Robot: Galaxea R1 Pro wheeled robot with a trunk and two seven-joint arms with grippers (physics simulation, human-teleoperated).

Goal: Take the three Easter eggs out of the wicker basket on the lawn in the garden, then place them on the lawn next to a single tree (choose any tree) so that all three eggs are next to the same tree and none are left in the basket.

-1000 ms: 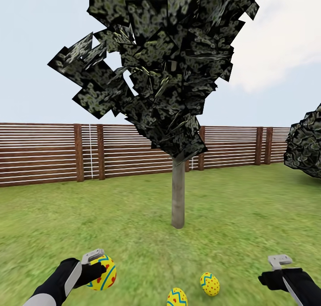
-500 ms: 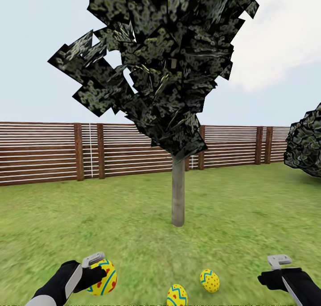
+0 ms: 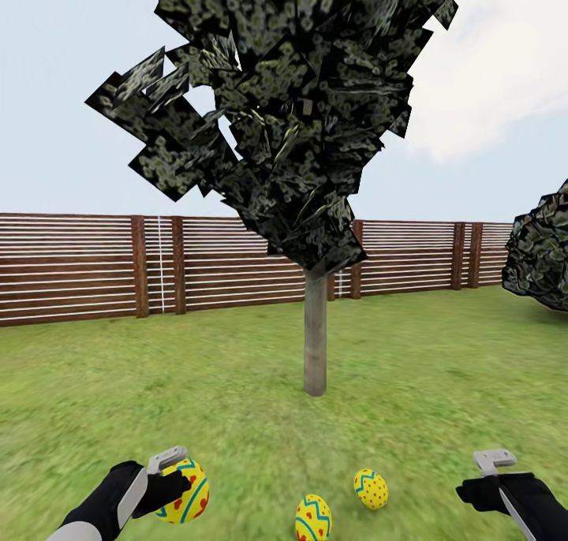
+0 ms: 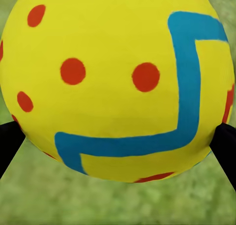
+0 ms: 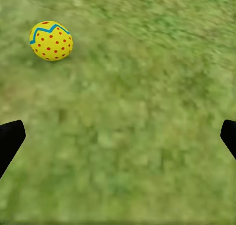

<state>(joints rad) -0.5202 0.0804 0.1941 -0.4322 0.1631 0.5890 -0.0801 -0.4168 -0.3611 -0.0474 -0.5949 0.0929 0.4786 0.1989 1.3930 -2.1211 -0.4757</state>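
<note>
Progress: two yellow dotted zigzag-banded eggs (image 3: 313,518) (image 3: 371,489) lie on green lawn (image 3: 442,383) near grey-brown-trunked tree (image 3: 315,336); left gripper (image 3: 178,470) clamps third egg (image 3: 183,490), unreleased; right gripper (image 3: 495,464) spread, empty.

Open lawn (image 3: 442,383) spreads across the lower frame, interrupted only by the tree (image 3: 315,336) trunk at centre, two eggs (image 3: 371,489) bottom centre, and both grippers with the left one's egg.

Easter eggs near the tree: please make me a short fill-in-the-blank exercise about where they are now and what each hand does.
1. The left hand is shut on one ____.
2. ____ Easter eggs lie on the lawn, one nearer the robot, the other farther.
3. The right hand holds ____.
4. The tree stands in front of a wooden ____.

Missing words: Easter egg; Two; nothing; fence
</note>
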